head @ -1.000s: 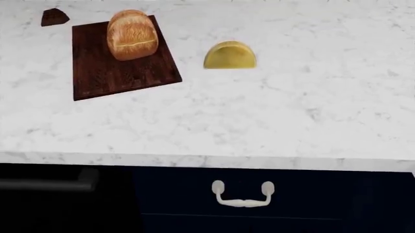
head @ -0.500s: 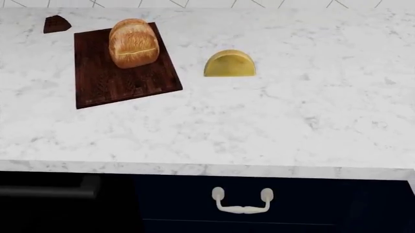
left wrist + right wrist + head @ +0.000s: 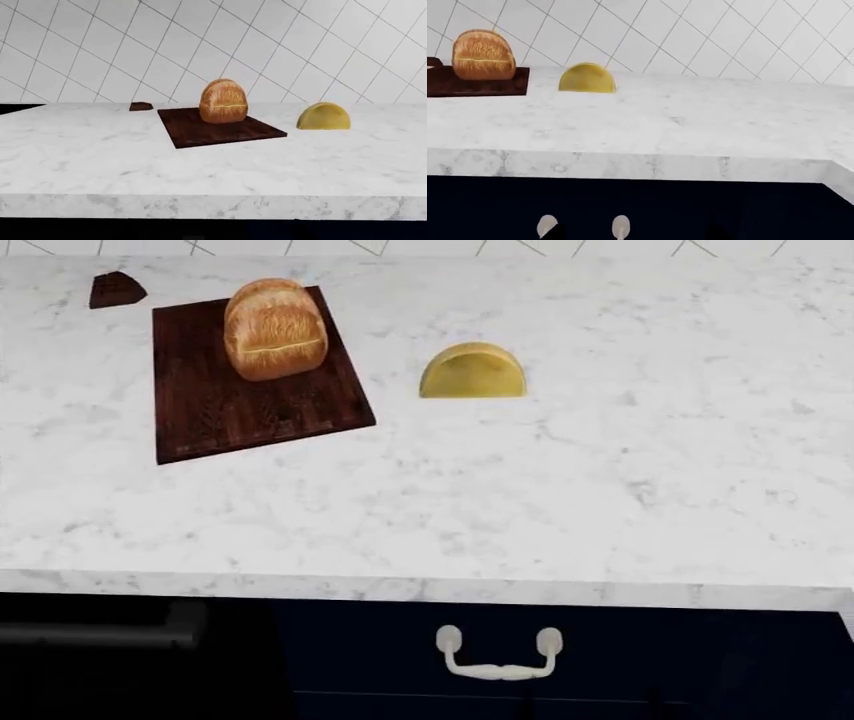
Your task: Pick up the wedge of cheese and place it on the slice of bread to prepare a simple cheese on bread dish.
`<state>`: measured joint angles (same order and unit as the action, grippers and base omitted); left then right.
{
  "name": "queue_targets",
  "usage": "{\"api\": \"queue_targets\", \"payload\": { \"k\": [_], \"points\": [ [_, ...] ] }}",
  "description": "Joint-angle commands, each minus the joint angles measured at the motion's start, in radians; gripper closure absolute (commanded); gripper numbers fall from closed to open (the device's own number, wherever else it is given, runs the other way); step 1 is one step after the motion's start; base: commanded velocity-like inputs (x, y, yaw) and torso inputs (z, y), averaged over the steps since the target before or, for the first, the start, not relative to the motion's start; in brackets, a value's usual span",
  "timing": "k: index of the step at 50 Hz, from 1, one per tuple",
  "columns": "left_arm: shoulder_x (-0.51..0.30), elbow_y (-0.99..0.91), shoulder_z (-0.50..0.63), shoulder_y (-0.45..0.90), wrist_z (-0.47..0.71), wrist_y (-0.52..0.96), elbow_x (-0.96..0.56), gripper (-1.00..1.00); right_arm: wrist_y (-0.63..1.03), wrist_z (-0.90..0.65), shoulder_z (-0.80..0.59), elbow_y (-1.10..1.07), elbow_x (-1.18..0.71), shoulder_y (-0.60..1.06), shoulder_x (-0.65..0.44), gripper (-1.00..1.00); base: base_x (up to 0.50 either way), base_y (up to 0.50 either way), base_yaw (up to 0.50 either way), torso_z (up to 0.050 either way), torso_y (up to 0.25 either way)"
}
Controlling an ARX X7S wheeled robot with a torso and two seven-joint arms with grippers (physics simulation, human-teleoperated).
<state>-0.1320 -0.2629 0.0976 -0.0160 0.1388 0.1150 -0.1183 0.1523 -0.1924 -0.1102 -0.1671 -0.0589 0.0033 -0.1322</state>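
- Currently the wedge of cheese [image 3: 473,372] is seen on the white marble countertop [image 3: 561,500], its flat cut edge down and its rounded rind up, with nothing touching it.
- It is set just beside the dark wooden cutting board [image 3: 247,390], apart from the board's near corner, on the side toward the robot's right.
- The slice of bread [image 3: 275,328] is stood on the far part of that board, its crease facing the robot; it is well apart from the cheese.
- The same layout is shown in the left wrist view: cheese [image 3: 323,116], bread [image 3: 223,101], board [image 3: 220,131].
- A small dark brown piece [image 3: 116,289] is seen on the counter beyond the board's far left corner.
- Diagonal white wall tiles [image 3: 200,45] are set behind the counter.
- A pale drawer handle [image 3: 499,654] is mounted on the dark cabinet front below the counter edge.
- The right gripper's dark fingertips are just caught at the bottom edge of the view, spread open; the state of the left gripper's fingers cannot be told.
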Motion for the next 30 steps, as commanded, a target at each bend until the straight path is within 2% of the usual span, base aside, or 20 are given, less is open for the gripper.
{"api": "queue_targets", "payload": {
  "k": [1, 6, 11, 14, 16, 18, 20, 21, 27, 29, 30],
  "points": [
    [-0.027, -0.162, 0.005, 0.013, 0.038, 0.118, 0.007, -1.00, 0.131, -0.010, 0.007, -0.196, -0.016, 0.013, -0.036, -1.00, 0.00, 0.00, 0.00, 0.000, 0.000],
    [-0.035, -0.266, -0.023, 0.030, 0.057, 0.178, -0.023, -1.00, 0.182, -0.016, 0.024, -0.267, -0.029, 0.030, -0.050, -1.00, 0.00, 0.00, 0.00, 0.000, 0.000],
    [-0.052, -0.284, -0.060, 0.062, 0.070, 0.206, -0.038, -1.00, 0.234, -0.020, 0.020, -0.318, -0.025, 0.051, -0.067, -1.00, 0.00, 0.00, 0.00, 0.000, 0.000],
    [-0.045, -0.338, -0.117, 0.078, 0.063, 0.260, -0.136, -1.00, 0.266, -0.022, 0.029, -0.340, -0.034, 0.072, -0.072, -1.00, 0.00, 0.00, 0.00, 0.000, 0.000],
    [-0.066, -0.364, -0.108, 0.093, 0.081, 0.280, -0.100, -1.00, 0.304, -0.011, 0.049, -0.360, -0.078, 0.090, -0.064, -1.00, 0.00, 0.00, 0.00, 0.000, 0.000],
    [-0.070, -0.393, -0.129, 0.109, 0.084, 0.310, -0.135, -1.00, 0.339, -0.015, 0.064, -0.389, -0.094, 0.111, -0.068, -1.00, 0.00, 0.00, 0.00, 0.000, 0.000],
    [-0.106, -0.386, -0.077, 0.115, 0.107, 0.263, -0.011, -1.00, 0.357, -0.015, 0.067, -0.407, -0.097, 0.124, -0.076, -1.00, 0.00, 0.00, 0.00, 0.000, 0.000],
    [-0.093, -0.383, -0.103, 0.126, 0.086, 0.287, -0.086, -1.00, 0.373, -0.021, 0.065, -0.416, -0.090, 0.136, -0.082, -1.00, 0.00, 0.00, 0.00, 0.000, 0.000],
    [-0.119, -0.445, -0.112, 0.208, 0.097, 0.388, -0.107, -1.00, 0.465, -0.030, 0.082, -0.463, -0.099, 0.210, -0.105, -1.00, 0.00, 0.00, 0.00, 0.000, 0.000],
    [-0.143, -0.452, -0.079, 0.230, 0.118, 0.393, -0.041, -1.00, 0.501, -0.034, 0.090, -0.485, -0.106, 0.230, -0.110, -1.00, 0.00, 0.00, 0.00, 0.000, 0.000],
    [-0.137, -0.462, -0.080, 0.241, 0.108, 0.417, -0.069, -1.00, 0.515, -0.036, 0.088, -0.490, -0.102, 0.240, -0.116, -1.00, 0.00, 0.00, 0.00, 0.000, 0.000]
  ]
}}
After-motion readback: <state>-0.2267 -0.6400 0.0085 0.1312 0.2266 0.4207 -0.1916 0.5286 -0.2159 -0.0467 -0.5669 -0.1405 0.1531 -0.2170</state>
